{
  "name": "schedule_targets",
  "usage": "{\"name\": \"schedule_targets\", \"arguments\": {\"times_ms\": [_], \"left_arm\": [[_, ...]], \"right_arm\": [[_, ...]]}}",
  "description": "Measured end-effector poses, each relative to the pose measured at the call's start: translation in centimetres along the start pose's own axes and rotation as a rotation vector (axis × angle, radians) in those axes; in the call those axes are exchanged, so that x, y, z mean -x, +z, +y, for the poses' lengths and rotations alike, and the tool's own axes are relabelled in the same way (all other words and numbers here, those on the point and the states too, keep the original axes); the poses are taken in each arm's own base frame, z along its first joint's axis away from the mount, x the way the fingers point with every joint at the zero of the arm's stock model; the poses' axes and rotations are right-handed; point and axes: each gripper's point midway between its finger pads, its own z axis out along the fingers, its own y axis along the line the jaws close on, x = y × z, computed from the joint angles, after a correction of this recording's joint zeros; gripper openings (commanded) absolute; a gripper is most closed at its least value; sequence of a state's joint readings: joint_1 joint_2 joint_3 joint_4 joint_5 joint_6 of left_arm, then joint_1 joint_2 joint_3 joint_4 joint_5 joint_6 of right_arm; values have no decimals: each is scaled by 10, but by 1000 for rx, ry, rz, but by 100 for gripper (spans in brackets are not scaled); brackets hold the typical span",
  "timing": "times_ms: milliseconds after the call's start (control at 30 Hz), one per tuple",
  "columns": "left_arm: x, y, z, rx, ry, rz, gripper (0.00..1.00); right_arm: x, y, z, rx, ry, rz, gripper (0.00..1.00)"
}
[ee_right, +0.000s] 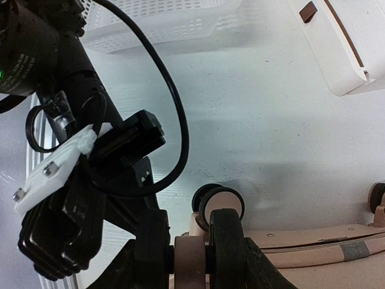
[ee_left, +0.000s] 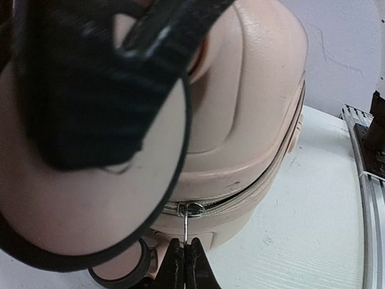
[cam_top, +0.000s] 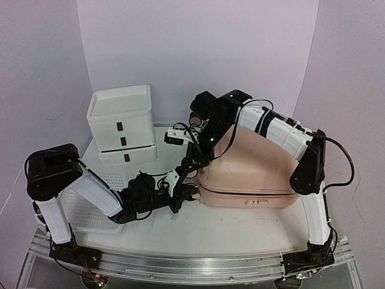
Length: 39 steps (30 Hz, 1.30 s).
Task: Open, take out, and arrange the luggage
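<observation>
Two tools meet at the left end of the luggage point(cam_top: 252, 171), a pale pink hard-shell suitcase lying flat on the white table point(cam_top: 180, 232), right of centre. In the left wrist view we see the left tool point(ee_left: 185, 265) with its fingers pressed together on the thin metal zipper pull point(ee_left: 187, 226), which is attached to the slider on the seam between the two shells — a caster wheel point(ee_left: 129, 271) sits just beside it. The right tool point(ee_right: 189, 253) reaches over from above and is clamped on a pink block at the suitcase's corner, near another wheel. At the back left stands a white drawer unit point(cam_top: 122, 123); a white perforated basket point(cam_top: 84, 208) lies under the left arm.
</observation>
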<state>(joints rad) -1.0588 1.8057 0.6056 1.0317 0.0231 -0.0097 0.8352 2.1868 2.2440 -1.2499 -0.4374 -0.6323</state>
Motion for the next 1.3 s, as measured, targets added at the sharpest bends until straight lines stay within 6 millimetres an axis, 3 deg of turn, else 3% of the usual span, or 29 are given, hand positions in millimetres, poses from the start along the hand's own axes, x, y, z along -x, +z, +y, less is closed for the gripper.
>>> {"name": "schedule_targets", "arguments": {"times_ms": [333, 533, 800, 1000, 1300], "left_arm": [[-2, 9, 23, 60, -31, -46, 0], [1, 16, 24, 45, -67, -59, 0], [7, 36, 30, 64, -147, -47, 0], [13, 56, 40, 117, -187, -13, 0], [22, 74, 96, 246, -278, 6, 0]], "right_arm": [[-10, -4, 10, 52, -26, 6, 0], [-20, -8, 22, 73, -57, 2, 0], [-40, -16, 47, 104, -122, 3, 0], [-65, -27, 81, 146, -212, -6, 0], [-86, -40, 116, 186, -262, -17, 0]]}}
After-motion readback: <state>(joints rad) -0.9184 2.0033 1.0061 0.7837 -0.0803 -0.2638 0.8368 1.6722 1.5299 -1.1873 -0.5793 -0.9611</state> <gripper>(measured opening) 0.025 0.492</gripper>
